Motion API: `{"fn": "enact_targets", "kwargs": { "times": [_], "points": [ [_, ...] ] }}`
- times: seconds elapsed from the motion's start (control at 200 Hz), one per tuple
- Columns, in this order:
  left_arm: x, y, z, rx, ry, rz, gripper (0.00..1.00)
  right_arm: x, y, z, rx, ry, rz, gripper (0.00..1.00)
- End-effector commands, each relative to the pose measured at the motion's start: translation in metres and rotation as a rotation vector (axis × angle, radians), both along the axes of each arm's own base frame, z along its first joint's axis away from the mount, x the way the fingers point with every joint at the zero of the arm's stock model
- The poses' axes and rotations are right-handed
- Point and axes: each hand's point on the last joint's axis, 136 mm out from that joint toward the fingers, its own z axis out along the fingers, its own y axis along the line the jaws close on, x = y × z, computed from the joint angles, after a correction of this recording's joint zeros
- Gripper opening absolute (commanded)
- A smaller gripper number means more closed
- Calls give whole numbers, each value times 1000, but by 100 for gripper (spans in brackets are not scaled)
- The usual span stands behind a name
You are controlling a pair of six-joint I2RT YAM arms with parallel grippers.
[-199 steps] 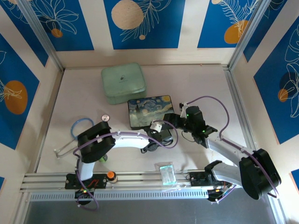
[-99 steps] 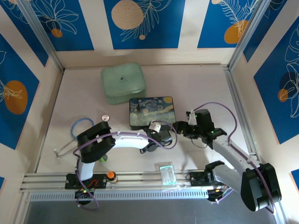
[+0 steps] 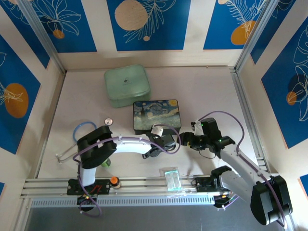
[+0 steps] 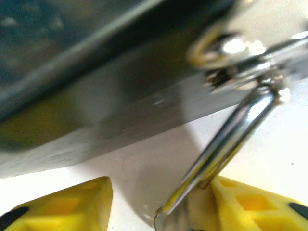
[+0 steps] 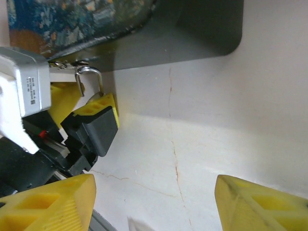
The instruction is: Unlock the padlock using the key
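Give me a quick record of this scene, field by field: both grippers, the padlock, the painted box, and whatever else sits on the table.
left gripper: open, shackle between its fingers, at the starry-night box's near edge
right gripper: open, empty, above bare table beside the left gripper
padlock: silver shackle at the clasp; body hidden
starry-night box: mid-table, lid shut
green tin: behind the starry-night box, to its left
silver disc: left of the starry-night box
blue ring: further left

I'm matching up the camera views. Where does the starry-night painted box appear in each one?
Top external: starry-night box, centre of the picture.
Left wrist: its dark side wall across the upper left.
Right wrist: its painted lid at top left.
Shared landmark: the padlock's silver shackle by the box's edge, in both wrist views.
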Motion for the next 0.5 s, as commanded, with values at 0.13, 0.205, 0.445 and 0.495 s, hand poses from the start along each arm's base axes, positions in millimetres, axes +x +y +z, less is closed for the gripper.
{"fn": "enact_targets", "kwargs": {
  "times": [0.13,0.205,0.445,0.495],
  "points": [
    [-31,19,-22,84,145,-50,57,-2,9,-6,-9,19,35,69],
    [-31,17,-20,70,145,-53,58,-2,11,-6,-14,18,40,69],
    [-38,-1,3,-143,148,-102,84,-1,14,-7,-30,8,34,91],
    [-38,-2,11,-175,138,-110,89,-1,14,-7,-33,4,30,93]
  ]
}}
